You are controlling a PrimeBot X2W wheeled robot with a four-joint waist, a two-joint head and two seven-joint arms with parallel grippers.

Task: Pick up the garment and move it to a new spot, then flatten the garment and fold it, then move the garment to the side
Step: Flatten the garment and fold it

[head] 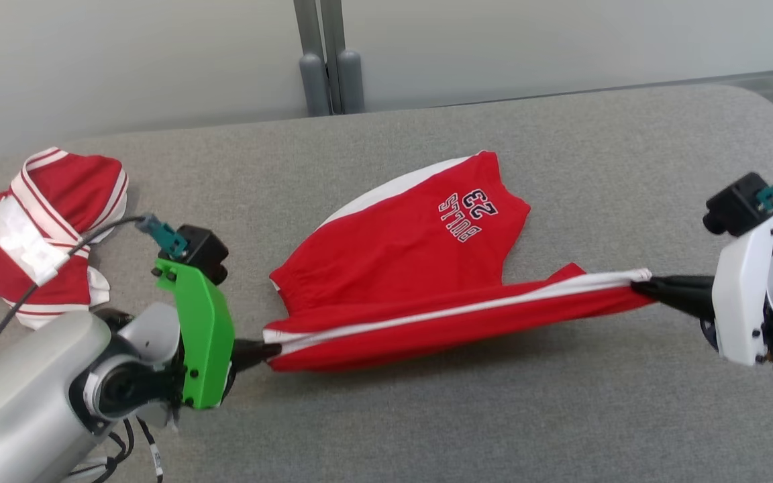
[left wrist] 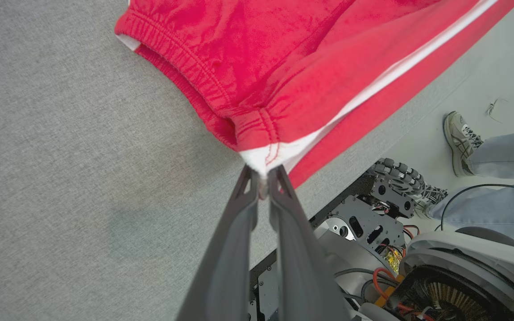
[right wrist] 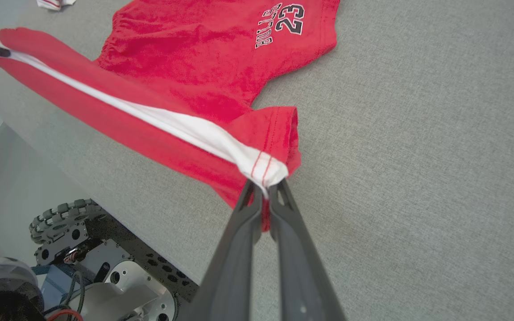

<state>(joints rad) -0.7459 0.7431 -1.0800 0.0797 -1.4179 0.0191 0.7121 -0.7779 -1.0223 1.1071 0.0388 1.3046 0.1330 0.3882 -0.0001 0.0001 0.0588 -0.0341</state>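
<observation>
The garment [head: 413, 268], red shorts with a white side stripe and an elastic waistband, is stretched between both grippers over the middle of the grey tabletop [head: 561, 416], toward its near edge. Its long axis runs left to right, roughly along that edge. The left gripper [head: 272, 350] has its fingers pressed together on the white corner at the waistband end, and the left wrist view shows the cloth nipped at the very fingertips [left wrist: 262, 171]. The right gripper [head: 638, 285] pinches the white stripe at the leg-hem end, its fingers likewise closed on the fabric [right wrist: 263, 187]. The stripe lies taut between the two grips, and this near fold is lifted, with a shadow on the tabletop under it. The rest of the garment trails toward the far edge and rests on the surface, its "BULLS 23" print upside down in the head view. A rumpled striped jersey [head: 37, 235] lies at the far left corner, well apart.
</observation>
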